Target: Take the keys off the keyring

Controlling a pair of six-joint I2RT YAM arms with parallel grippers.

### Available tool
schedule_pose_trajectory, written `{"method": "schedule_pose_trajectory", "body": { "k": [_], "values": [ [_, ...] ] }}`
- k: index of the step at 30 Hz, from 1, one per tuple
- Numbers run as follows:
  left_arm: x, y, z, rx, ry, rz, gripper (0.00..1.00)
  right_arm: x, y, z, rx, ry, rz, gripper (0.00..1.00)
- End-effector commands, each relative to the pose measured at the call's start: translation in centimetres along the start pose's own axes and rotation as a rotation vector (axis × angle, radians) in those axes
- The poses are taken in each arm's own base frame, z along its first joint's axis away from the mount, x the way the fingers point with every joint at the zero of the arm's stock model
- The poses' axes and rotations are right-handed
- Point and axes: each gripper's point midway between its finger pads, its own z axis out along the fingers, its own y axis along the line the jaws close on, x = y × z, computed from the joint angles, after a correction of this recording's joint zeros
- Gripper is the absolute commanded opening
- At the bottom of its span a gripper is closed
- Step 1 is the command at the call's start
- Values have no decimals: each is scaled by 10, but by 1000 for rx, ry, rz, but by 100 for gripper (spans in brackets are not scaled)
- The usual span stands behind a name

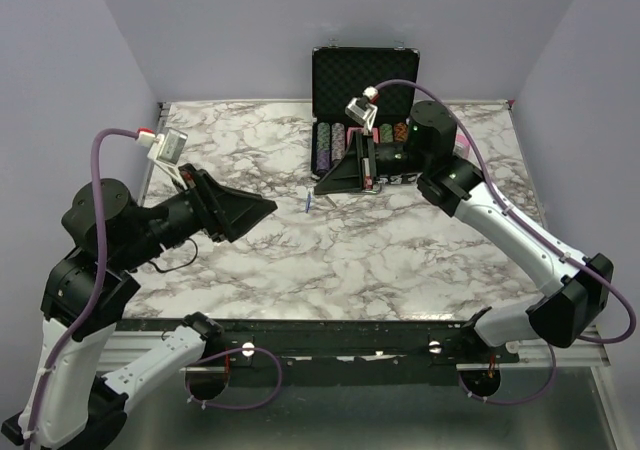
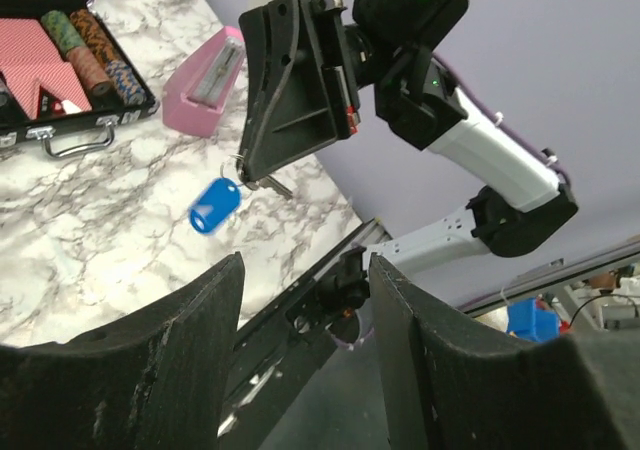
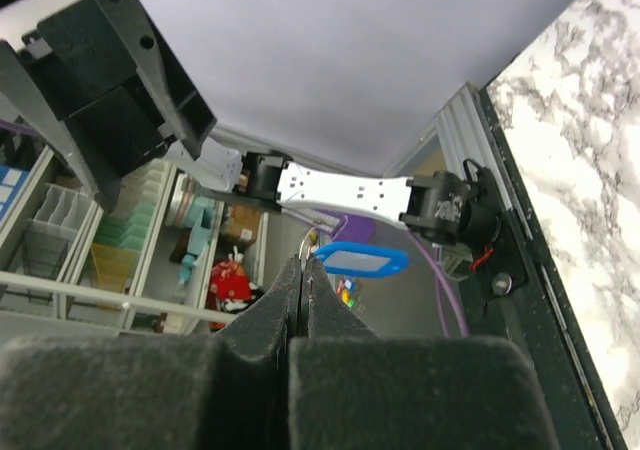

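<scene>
The blue key point(image 2: 215, 206) tag hangs free in the air from the thin keyring point(image 2: 240, 168), above the marble table point(image 2: 110, 230) and between my two arms. I read it as held up and out this way so the tag dangles clear and the other arm has room to get at it. The right gripper point(image 2: 256, 175) carries it. Its jaws are pressed tight together with the ring coming out right at the tips, though I cannot tell whether the pinch is on the ring itself or on the bit of metal beside it. The left gripper point(image 2: 305, 270) points at the tag from nearby with its jaws spread apart, holding and touching nothing. I take that as lining up to grab the blue tag. Behind, the open chip case point(image 2: 60, 80) and pink wedge point(image 2: 205, 75) sit untouched.
</scene>
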Motion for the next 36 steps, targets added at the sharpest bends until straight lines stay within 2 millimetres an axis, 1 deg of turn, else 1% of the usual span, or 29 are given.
{"method": "schedule_pose_trajectory", "body": {
  "k": [1,3,4,6,8,10,12,14,18,22,25,27,28,30,31,34,36],
  "values": [
    [14,11,8,-16,95,66,62,26,4,-7,-49,109,-1,1],
    [9,28,11,-112,91,101,62,26,0,-7,-49,117,-18,1],
    [7,38,12,-160,86,122,62,25,-8,-5,-36,116,-18,1],
    [5,53,14,-219,76,169,62,27,-32,0,14,112,1,1],
    [3,63,11,-268,67,199,63,30,-57,5,56,114,42,1],
    [2,68,7,-301,61,207,63,30,-70,9,82,111,88,1],
    [1,69,4,-312,54,200,63,26,-72,9,99,76,110,1],
    [0,70,5,-319,48,184,63,23,-70,6,121,37,98,1],
    [1,69,11,-319,69,156,63,28,-74,0,161,-5,105,1],
    [7,71,15,-314,94,142,63,37,-75,-6,142,-43,129,1],
    [12,73,15,-310,107,136,63,31,-73,-14,207,-104,109,1],
    [14,75,17,-312,108,129,63,31,-78,-19,260,-140,128,1],
    [15,75,18,-308,110,125,63,33,-83,-22,284,-157,153,1],
    [16,73,21,-291,119,125,63,37,-88,-27,301,-195,184,1],
    [17,73,21,-285,126,126,63,36,-84,-29,287,-218,179,1],
    [17,75,22,-294,145,152,63,30,-61,-35,212,-274,119,1],
    [14,74,23,-293,158,171,63,32,-57,-38,176,-313,126,1]
  ]
}}
